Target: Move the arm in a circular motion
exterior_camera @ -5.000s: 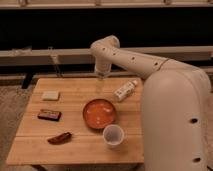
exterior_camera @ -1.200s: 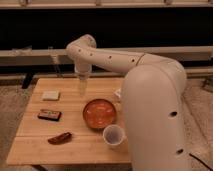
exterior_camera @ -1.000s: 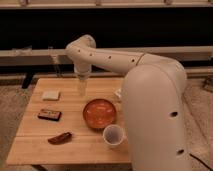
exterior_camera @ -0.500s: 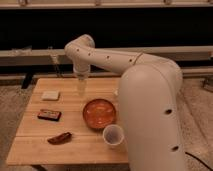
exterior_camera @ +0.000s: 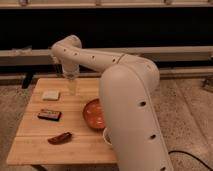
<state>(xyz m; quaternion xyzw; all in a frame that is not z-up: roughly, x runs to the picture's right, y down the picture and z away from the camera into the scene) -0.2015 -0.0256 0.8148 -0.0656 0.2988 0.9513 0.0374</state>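
The cream-white arm [exterior_camera: 127, 100] fills the right half of the camera view, a thick rounded segment with small dark holes. It bends at an elbow at upper left [exterior_camera: 70, 49] and points down over the wooden table [exterior_camera: 35, 145]. The gripper [exterior_camera: 73, 88] is the pale tapered tip, hanging above the table's back part, to the right of a white block [exterior_camera: 50, 95] and left of an orange bowl [exterior_camera: 94, 113].
A dark flat bar [exterior_camera: 49, 115] and a red-brown pepper-like item [exterior_camera: 59, 138] lie on the table's left half. A white cup [exterior_camera: 107, 136] is mostly hidden behind the arm. Dark shelving and rails run along the back.
The arm's elbow and tip have swung left across the table since five seconds ago. The big near segment has moved left, hiding more of the bowl and cup.
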